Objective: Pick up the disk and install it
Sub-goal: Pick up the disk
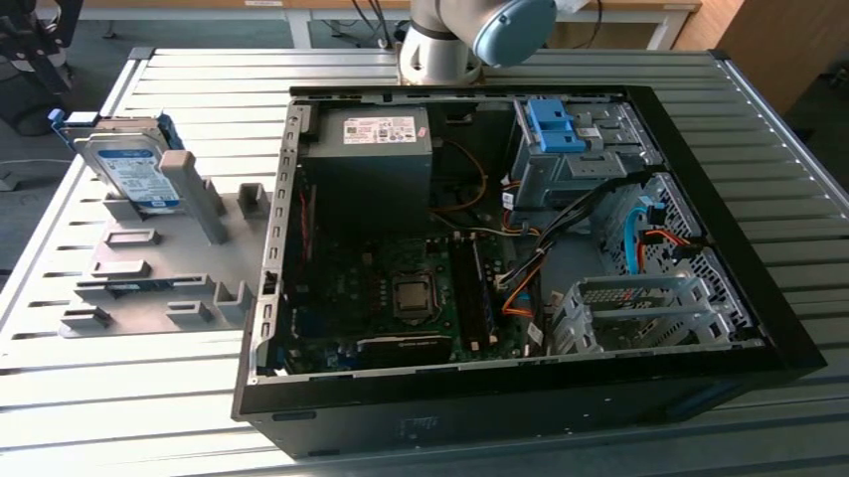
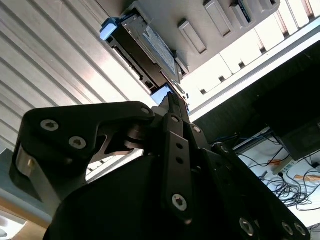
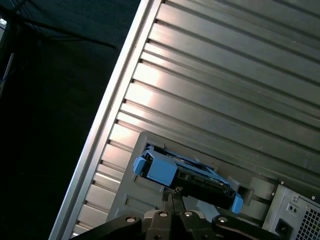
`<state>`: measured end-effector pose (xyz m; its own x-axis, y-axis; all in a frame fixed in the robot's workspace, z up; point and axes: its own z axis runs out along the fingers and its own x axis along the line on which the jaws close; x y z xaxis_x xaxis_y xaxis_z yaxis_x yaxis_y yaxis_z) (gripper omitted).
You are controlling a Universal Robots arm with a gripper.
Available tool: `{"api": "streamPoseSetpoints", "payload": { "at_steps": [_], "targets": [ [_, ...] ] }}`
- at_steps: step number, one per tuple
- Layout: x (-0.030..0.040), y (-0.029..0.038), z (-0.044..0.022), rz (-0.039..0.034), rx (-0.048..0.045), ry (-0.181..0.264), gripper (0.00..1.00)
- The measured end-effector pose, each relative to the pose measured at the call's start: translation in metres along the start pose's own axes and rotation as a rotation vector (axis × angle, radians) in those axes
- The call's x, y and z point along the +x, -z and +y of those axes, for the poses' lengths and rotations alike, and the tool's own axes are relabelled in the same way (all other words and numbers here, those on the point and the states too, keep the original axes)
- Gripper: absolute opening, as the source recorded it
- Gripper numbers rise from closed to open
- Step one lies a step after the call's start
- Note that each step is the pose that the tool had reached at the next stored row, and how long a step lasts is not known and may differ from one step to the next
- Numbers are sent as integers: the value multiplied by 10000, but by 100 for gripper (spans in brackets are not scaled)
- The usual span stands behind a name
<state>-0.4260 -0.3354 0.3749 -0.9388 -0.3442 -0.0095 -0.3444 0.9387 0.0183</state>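
The disk is a silver hard drive with a white and blue label and blue rails. It stands tilted on edge in a grey holder on the exterior view's left, outside the computer case. Both wrist views look at it from a distance: the disk lies beyond the black fingers, and the disk shows its blue rail end. My gripper is shut with nothing between its fingertips, its tips pointing toward the disk and apart from it.
An open black computer case lies on the slatted metal table. Inside are a dark grey box, a blue latch on a grey cage and a metal drive cage. The table edge borders dark floor.
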Motion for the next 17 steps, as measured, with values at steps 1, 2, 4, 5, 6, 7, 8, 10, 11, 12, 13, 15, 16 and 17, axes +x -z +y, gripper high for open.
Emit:
{"api": "streamPoseSetpoints", "payload": {
  "at_steps": [1,2,4,5,6,7,8,10,11,12,13,15,16,17],
  "targets": [
    [0,0,0,0,0,48,11],
    [0,0,0,2,-1,95,11],
    [0,0,0,3,-2,192,11],
    [0,0,0,4,-2,239,11],
    [0,0,0,5,-3,284,11],
    [0,0,0,6,-4,331,11],
    [0,0,0,7,-3,379,11],
    [0,0,0,8,-5,481,11],
    [0,0,0,9,-5,530,11],
    [0,0,0,10,-5,579,11],
    [0,0,0,12,-6,628,11],
    [0,0,0,13,-7,720,11],
    [0,0,0,14,-7,769,11],
    [0,0,0,15,-8,812,11]
  ]
}}
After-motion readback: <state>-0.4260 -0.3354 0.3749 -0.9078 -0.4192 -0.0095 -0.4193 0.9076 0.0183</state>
